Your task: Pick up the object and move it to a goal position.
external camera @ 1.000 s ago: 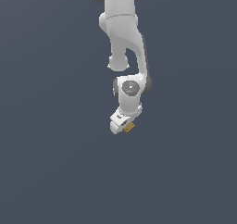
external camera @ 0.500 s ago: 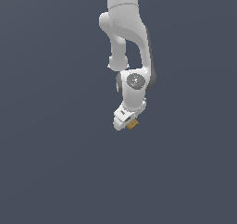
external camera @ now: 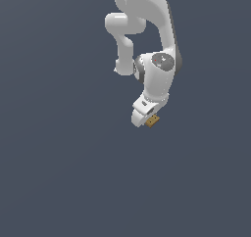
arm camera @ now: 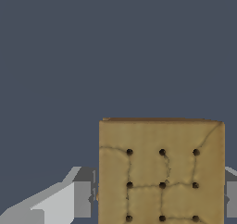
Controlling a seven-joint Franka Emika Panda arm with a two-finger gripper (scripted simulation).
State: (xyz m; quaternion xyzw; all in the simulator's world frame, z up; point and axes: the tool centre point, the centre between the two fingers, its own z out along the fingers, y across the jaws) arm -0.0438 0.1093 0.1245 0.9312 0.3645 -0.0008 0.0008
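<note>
The tan-brown cube (external camera: 152,121) with small dark dots sits at the tip of my white gripper (external camera: 148,119), held in the air against a plain dark grey backdrop. In the wrist view the cube (arm camera: 161,172) fills the space between my two fingers (arm camera: 69,202), which press on its sides. The gripper is shut on the cube. The arm hangs down from the top of the exterior view, its wrist bent toward the exterior view's right. No goal marker shows in either view.
The arm has carried the cube upward and toward the exterior view's right. The wrist has tilted further. The cube stays gripped.
</note>
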